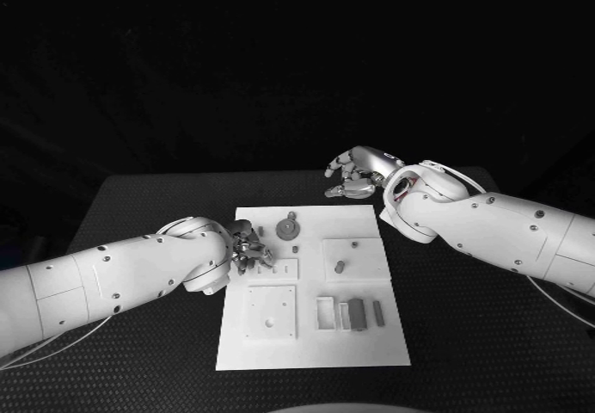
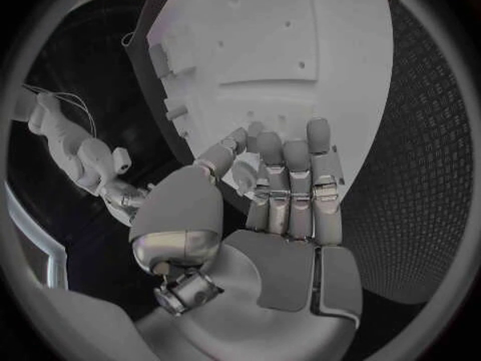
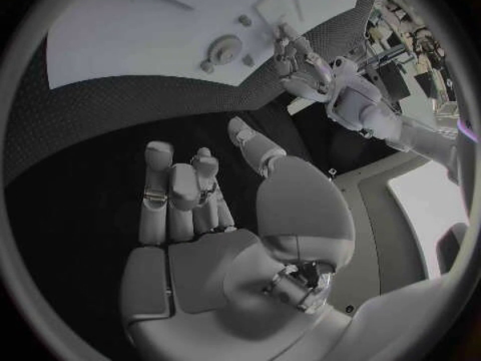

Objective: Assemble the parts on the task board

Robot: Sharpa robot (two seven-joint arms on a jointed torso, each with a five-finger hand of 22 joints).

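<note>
before me lies the black table (image 1: 149, 206), its dimpled dark surface running out to every side i can see.

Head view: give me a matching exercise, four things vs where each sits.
Things:
1. left hand
2. right hand
3. round disc part
4. upright block parts

Places:
A. beyond the task board's far edge, over the black table
B. near right area of the board
C. over the board's left edge
D. far left area of the board

Pairs: 1-C, 2-A, 3-D, 4-B
</note>
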